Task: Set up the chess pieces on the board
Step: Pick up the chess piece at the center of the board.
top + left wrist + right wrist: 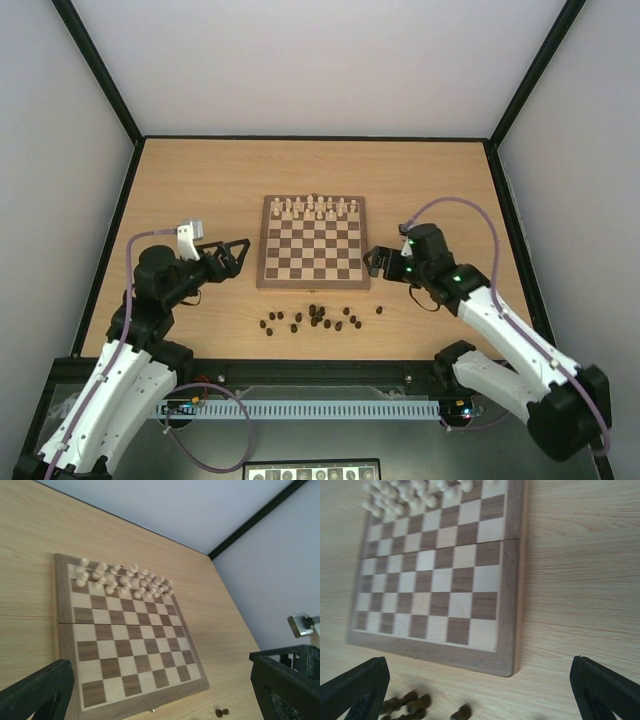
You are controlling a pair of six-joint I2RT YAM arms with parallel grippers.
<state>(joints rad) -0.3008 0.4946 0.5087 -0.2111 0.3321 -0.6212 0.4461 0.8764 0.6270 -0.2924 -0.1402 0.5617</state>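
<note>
Far left: left gripper (241,256) hangs just beside the board's left edge, jaws spread wide, nothing between them; in its wrist view the 2 dark fingers (37,692) stand well apart at the lower corners; board (313,256) lies flat mid-table (190,180); its 2 far rows hold upright cream pieces (315,207), and all other squares are bare; dark pieces (315,318) lie scattered on the table just in front of the board's near edge, none on the board; maybe 16, too small to count surely; some look tipped over in the right wrist view (410,705); right gripper (370,262) sits just beside the board's right edge near the front corner, jaws released wide, holding nothing.
</note>
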